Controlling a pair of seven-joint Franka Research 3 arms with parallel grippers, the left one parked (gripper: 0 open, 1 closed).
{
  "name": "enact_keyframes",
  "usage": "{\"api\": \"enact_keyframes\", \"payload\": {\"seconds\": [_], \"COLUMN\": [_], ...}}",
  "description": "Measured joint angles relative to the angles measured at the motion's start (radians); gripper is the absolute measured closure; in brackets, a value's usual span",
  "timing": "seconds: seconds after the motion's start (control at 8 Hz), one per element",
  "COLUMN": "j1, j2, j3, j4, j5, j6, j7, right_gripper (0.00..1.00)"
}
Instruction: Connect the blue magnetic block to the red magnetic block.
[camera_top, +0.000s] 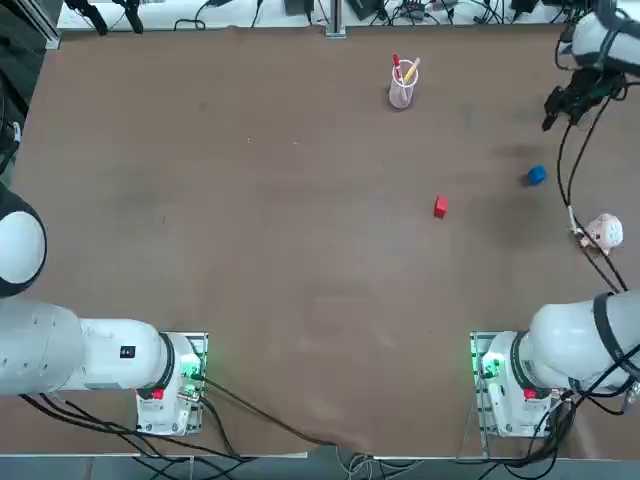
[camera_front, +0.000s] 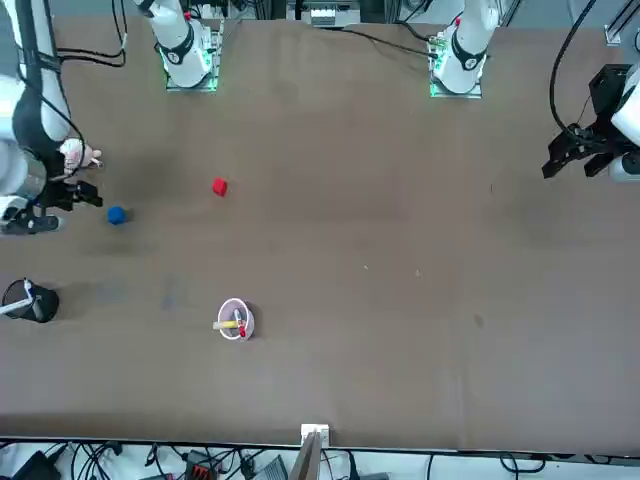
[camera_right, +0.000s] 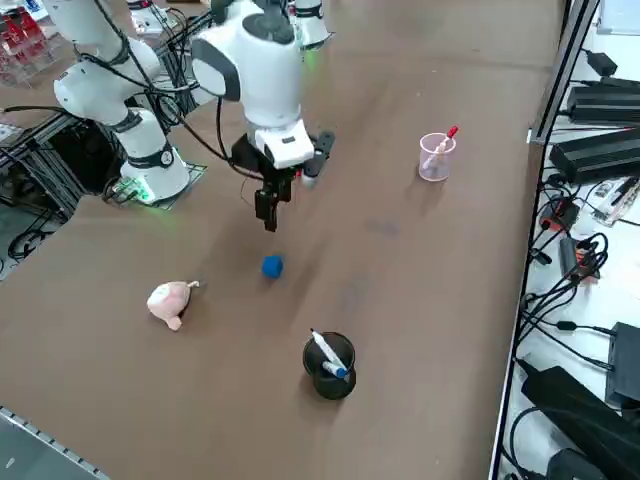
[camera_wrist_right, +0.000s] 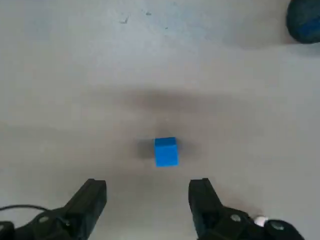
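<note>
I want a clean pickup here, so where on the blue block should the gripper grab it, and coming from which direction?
Grip the blue magnetic block across two opposite flat side faces, coming straight down. It lies alone on the table, with nothing crowding it. The open right gripper hangs above it, its fingers not yet straddling it.

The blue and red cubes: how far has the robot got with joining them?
Nothing is joined yet. The blue magnetic block and the red magnetic block lie apart on the table. In hand: the right gripper hangs above the blue one, fingers open and empty. Left: lower, grasp the blue block, carry it over and touch it to the red one.
</note>
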Motion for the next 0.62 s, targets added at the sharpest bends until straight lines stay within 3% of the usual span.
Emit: {"api": "enact_keyframes", "payload": {"seconds": [0.38,0.62], "j1": [-0.021,-0.034], "j2": [0.013,0.045], "j3": [0.0,0.0], "j4": [-0.125,-0.144], "j5": [0.0,0.0], "j6": [0.165,0.211], "j7": [-0.005,-0.014], "right_gripper": [0.0,0.0]}}
